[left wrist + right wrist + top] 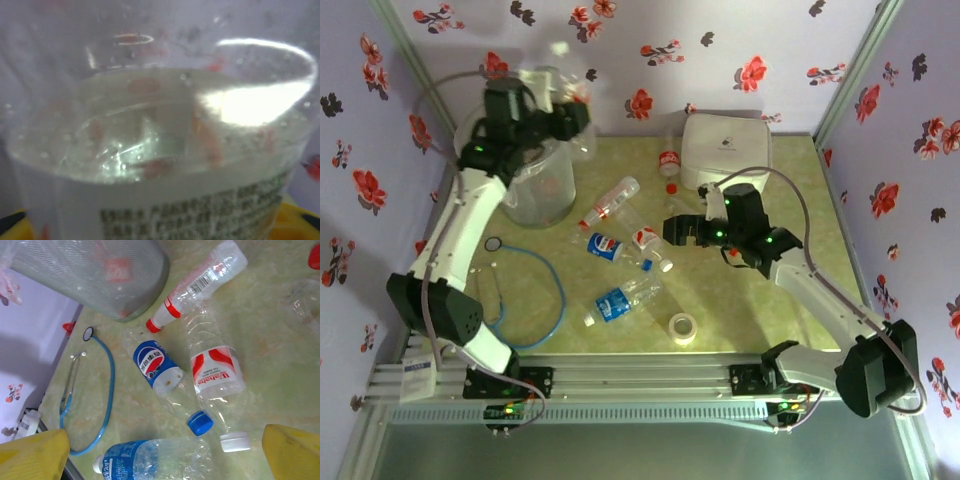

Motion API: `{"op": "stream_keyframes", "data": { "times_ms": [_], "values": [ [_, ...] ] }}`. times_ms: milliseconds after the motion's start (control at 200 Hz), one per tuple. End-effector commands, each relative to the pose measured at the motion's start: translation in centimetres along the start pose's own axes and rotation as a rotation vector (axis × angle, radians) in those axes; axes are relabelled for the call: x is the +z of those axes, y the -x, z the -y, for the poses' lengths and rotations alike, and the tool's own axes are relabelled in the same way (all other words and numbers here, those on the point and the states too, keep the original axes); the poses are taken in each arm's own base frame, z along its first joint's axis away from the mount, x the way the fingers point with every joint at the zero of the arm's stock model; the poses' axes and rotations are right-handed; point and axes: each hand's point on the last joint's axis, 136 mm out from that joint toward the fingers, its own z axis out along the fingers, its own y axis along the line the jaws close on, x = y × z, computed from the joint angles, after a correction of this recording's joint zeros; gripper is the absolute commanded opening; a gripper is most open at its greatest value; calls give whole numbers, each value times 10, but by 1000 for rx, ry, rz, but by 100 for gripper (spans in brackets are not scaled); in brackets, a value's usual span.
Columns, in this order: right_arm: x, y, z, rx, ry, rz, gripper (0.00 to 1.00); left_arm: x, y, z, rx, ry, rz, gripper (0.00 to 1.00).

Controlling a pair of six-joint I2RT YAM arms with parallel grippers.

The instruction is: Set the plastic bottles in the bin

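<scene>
White cap (pixel 235 441) nearest, the red-labelled bottle (pixel 217 371) lies just ahead of the right gripper (pixel 162 455) — fingers spread wide — long axis running straight away between them. Left gripper (pixel 577 117), the bin (pixel 535 195) just beside it: holding a clear plastic bottle.

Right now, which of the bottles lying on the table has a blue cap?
The bottle with the blue Pepsi label. The red-labelled bottle beside it has a white cap.

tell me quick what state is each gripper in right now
left gripper: holding a clear plastic bottle with printed label
right gripper: open, holding nothing
</scene>
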Motion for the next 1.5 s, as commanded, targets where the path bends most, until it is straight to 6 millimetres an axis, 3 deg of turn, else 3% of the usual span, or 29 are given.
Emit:
{"op": "stream_keyframes", "data": {
  "times_ms": [0, 105, 225, 415, 525, 645, 825, 1005, 1170, 1365, 1495],
  "values": [
    [8, -2, 15, 8, -47, -34, 99, -25, 16, -32, 102, 128, -42, 47],
    [13, 2, 15, 1, -48, -38, 99, -24, 17, -68, 121, 225, -95, 44],
    [14, 2, 19, -1, -61, -49, 99, -12, 3, -101, 105, 278, -173, 40],
    [10, -6, 26, -13, -102, -71, 99, 9, -33, -128, 110, 300, -306, 40],
    [6, -9, 29, -9, -116, -72, 99, 11, -44, -146, 66, 335, -334, 40],
    [3, -10, 30, -15, -132, -84, 99, 12, -55, -149, 52, 338, -379, 43],
    [5, -9, 31, -18, -130, -89, 99, 10, -68, -150, 52, 335, -440, 71],
    [8, -9, 31, -8, -127, -94, 99, 9, -62, -149, 63, 334, -429, 81],
    [5, -9, 35, -4, -155, -93, 99, 13, -65, -151, 60, 333, -436, 82],
    [3, -10, 39, 7, -175, -94, 99, 18, -73, -155, 48, 336, -446, 69],
    [-10, -3, 64, 44, -299, -64, 99, 13, -69, -159, 61, 371, -426, 65]
  ]
}}
